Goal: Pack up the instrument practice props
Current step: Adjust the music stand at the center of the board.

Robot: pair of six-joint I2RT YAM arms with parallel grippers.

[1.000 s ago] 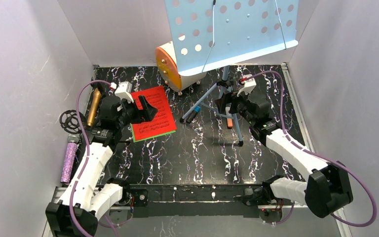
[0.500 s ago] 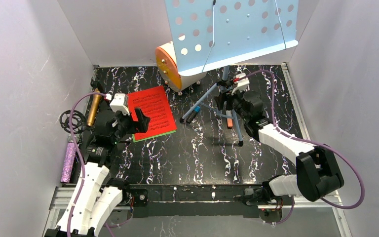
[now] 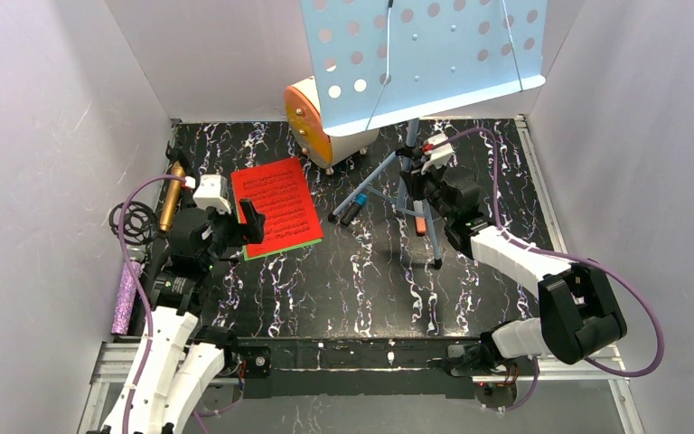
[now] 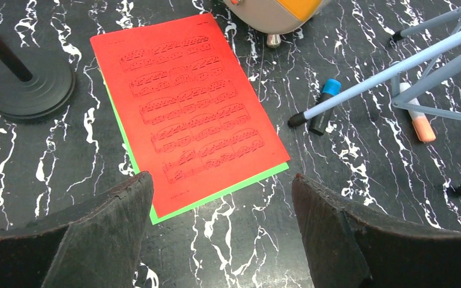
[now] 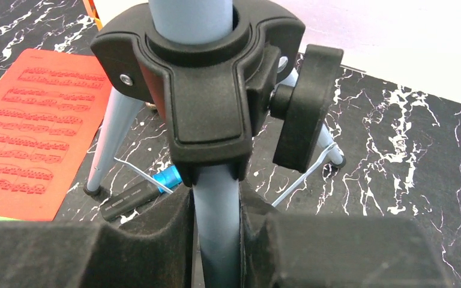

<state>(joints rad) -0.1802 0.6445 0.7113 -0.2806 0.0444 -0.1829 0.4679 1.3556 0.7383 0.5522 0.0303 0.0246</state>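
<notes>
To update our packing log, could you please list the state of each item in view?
sheet-music tripod: upright, legs spread.
right gripper: jaws shut on its pole.
left gripper: jaws open, empty.
red music sheet: flat atop green music sheet.
purple microphone: lying by left wall.
gold microphone: by left wall, pose unclear.

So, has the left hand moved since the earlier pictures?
Yes. The left hand has pulled back and leftward, from above the middle of the red paper music sheet to its left edge.
</notes>
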